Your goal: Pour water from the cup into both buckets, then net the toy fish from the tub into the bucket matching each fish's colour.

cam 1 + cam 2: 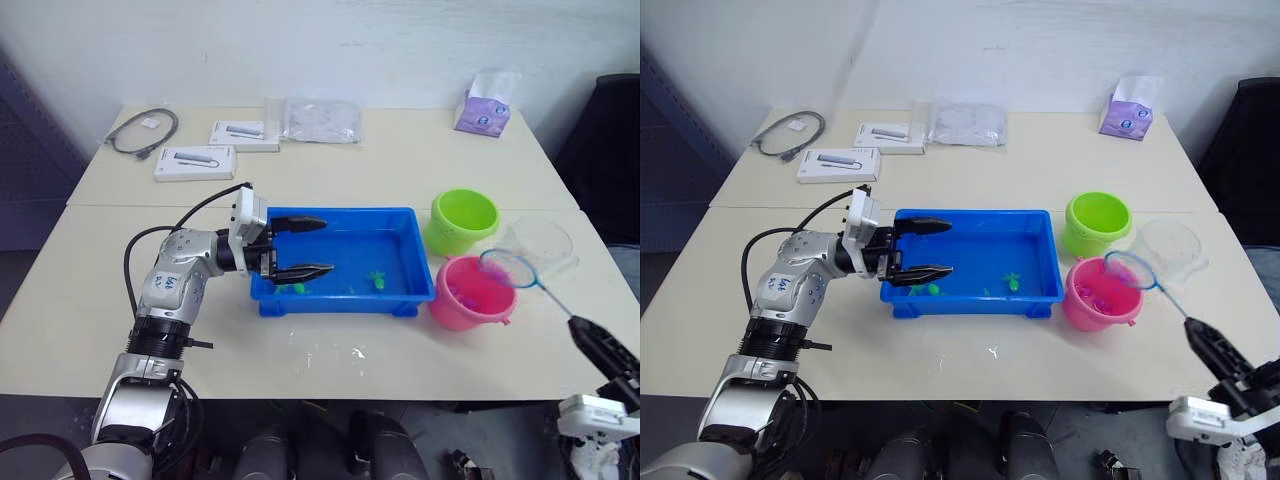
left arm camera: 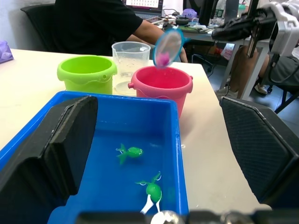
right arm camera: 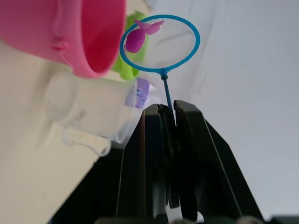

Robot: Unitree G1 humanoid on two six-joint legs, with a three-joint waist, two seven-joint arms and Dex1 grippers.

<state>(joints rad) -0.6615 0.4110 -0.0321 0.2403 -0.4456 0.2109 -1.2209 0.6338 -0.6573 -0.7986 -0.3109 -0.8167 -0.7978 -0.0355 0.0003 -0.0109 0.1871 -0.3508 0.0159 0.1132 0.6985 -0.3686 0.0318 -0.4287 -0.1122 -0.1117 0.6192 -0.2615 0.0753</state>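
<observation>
The right gripper (image 3: 168, 154) is clamped shut on the thin handle of the net (image 1: 510, 268), holding the blue hoop over the pink bucket (image 1: 470, 293) so that the pink fish (image 3: 136, 39) lying in the mesh can be tipped in where its colour belongs; the hoop looks tilted toward the bucket's mouth, though how far above the rim it sits is hard to judge. The left gripper (image 1: 300, 247) has its two black fingers spread wide and holds nothing, reaching over the near-left end of the blue tub (image 1: 400, 222), not bracing the tub while the net works. Green fish (image 2: 130, 152) lie in the shallow water of the tub, two plain in the left wrist view, so the netting looks partly done with the green ones left. The lime green bucket (image 1: 464, 220) stands just behind the pink one, touching or nearly so, and the clear cup (image 1: 545, 245) sits on the table (image 1: 400, 160) to their right, set aside beside the buckets.
</observation>
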